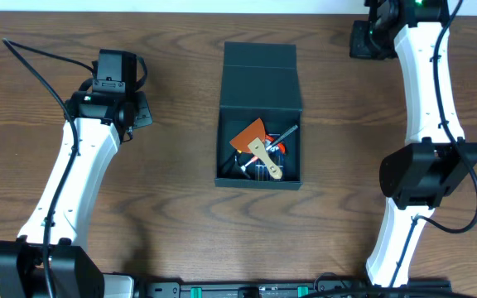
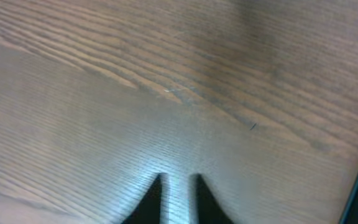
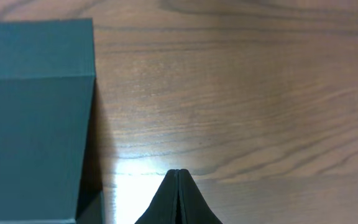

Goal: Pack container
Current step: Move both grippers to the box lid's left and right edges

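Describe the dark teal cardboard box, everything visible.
The dark teal-green rectangular cardboard box is matte and unmarked. Its hinged flap lid is open, folded back on the far side. It sits flat at the middle of the brown wooden table. Inside lie an orange-bladed scraper with a wooden handle and silvery metal tools.

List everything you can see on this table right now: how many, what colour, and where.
table: one, brown wood, under everything.
container: one, dark teal, table centre, lid open.
scraper: one, orange blade, wooden handle, inside the container.
metal tools: count unclear, silvery, inside the container by the scraper.
left gripper: one, black, open, empty, over bare table left of the container.
right gripper: one, black, shut, empty, right of the container, apart from it.
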